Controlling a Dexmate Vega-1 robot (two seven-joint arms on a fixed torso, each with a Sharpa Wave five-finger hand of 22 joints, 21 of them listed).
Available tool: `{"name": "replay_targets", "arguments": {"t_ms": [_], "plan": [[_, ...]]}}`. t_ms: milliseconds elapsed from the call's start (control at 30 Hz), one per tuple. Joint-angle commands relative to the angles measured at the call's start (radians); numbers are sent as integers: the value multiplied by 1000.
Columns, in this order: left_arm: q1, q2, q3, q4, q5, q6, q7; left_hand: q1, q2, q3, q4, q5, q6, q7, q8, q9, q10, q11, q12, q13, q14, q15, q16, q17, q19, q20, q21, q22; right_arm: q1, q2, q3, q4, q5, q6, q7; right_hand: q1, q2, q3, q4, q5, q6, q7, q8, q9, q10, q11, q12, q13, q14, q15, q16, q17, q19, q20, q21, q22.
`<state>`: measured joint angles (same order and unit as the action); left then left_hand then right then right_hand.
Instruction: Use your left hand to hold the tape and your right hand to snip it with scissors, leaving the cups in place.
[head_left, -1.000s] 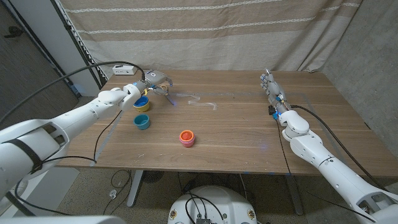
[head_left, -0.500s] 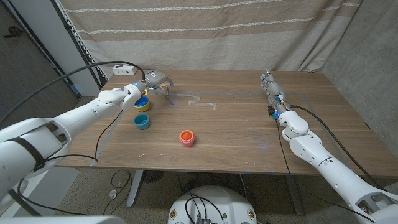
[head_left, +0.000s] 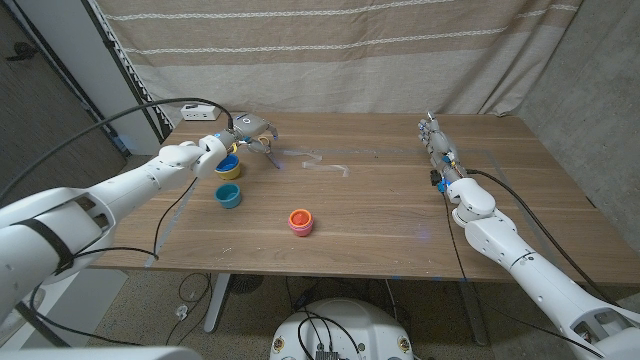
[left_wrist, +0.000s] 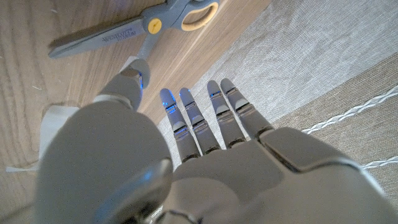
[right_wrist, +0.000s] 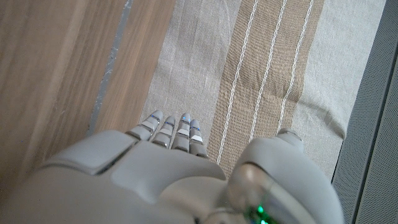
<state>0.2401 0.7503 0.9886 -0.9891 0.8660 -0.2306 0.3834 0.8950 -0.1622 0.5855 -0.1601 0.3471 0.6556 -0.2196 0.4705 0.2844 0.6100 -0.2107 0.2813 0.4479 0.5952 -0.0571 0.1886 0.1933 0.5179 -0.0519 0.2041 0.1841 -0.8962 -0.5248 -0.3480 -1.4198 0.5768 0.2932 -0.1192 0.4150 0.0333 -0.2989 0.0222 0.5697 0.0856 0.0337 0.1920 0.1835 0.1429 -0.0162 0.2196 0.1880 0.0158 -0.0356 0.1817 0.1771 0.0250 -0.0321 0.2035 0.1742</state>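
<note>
You have five cups on the worktop (head_left: 380, 215): a blue cup inside a yellow one (head_left: 228, 167), a teal cup (head_left: 229, 196), and a red cup (head_left: 301, 221) inside a pink one. One pair of scissors (left_wrist: 140, 26) lies just beyond your left hand (left_wrist: 186, 155), whose fingers (left_wrist: 193, 118) are spread and hold nothing. A strip of tape (head_left: 325, 165) lies mid-worktop, apart from both hands. Your right hand (head_left: 437, 140) stands with fingers straight, holding nothing.

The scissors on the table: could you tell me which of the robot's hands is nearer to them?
Left. The left hand is right beside the scissors at the far left of the table; the right hand is across the table, far from them.
</note>
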Motion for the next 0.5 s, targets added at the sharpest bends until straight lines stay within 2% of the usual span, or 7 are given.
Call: {"name": "replay_targets", "arguments": {"t_ms": [33,500], "plan": [[-7,-6,13,12,1,-3,-2,9,1,3,1,3,-3,1,5,0,7,0,3,4,-2,-169,-2,1,4,-146,3,2,-2,2,0,-2,0,0,-5,4,6,-6,-4,6,3,1,3,2,2,0,6,4,5,-41,2,2,3,-19,-1,6],[-17,-11,26,24,8,-8,12,16,2,4,-2,10,-11,1,4,-1,3,0,-1,2,-13,-169,-2,1,-7,-146,3,2,-7,3,-1,-8,-3,0,-12,2,7,-7,-3,6,3,2,3,2,3,3,6,3,4,-43,2,2,4,-19,-2,6]]}}
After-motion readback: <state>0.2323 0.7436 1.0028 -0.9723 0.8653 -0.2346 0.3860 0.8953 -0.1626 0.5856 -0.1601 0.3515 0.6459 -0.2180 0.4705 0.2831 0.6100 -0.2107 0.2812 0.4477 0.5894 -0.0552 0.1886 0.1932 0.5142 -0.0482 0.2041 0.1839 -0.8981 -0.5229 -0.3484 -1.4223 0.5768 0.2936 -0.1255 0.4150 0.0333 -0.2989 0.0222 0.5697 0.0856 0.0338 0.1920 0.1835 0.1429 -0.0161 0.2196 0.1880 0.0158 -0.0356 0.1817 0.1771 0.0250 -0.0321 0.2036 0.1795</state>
